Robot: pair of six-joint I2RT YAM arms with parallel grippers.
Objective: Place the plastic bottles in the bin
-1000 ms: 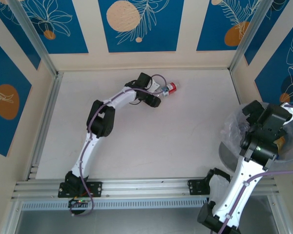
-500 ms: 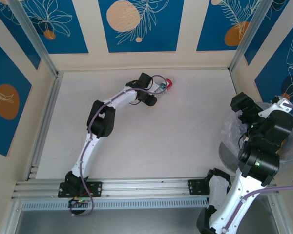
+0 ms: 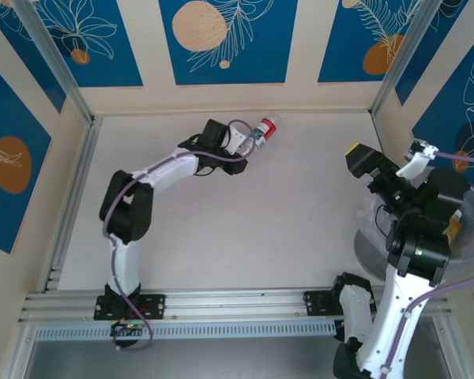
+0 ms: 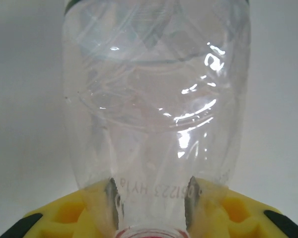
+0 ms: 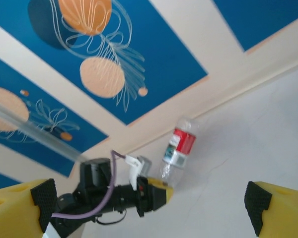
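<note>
A clear plastic bottle [image 3: 265, 129] with a red label and red cap is at the back of the table, tilted with its base upward. My left gripper [image 3: 249, 142] is shut on its neck. The left wrist view has the bottle body [image 4: 154, 99] rising from between the yellow fingers [image 4: 64, 213], and the left gripper [image 4: 151, 198] pinches just above the cap. The right wrist view sees the same bottle [image 5: 180, 141] and the left gripper [image 5: 159, 191] from across the table. My right gripper [image 3: 367, 164] is open and empty beside the bin [image 3: 369, 237], its fingers [image 5: 20, 203] spread wide.
The bin with its whitish bag sits at the table's right edge, partly hidden by my right arm. Blue patterned wall panels [image 3: 225, 39] and metal frame rails [image 3: 71, 197] close in the white table [image 3: 300, 213].
My left arm has swung its elbow left and tipped the bottle up toward the back wall. My right arm has risen from over the bin and turned toward the table.
</note>
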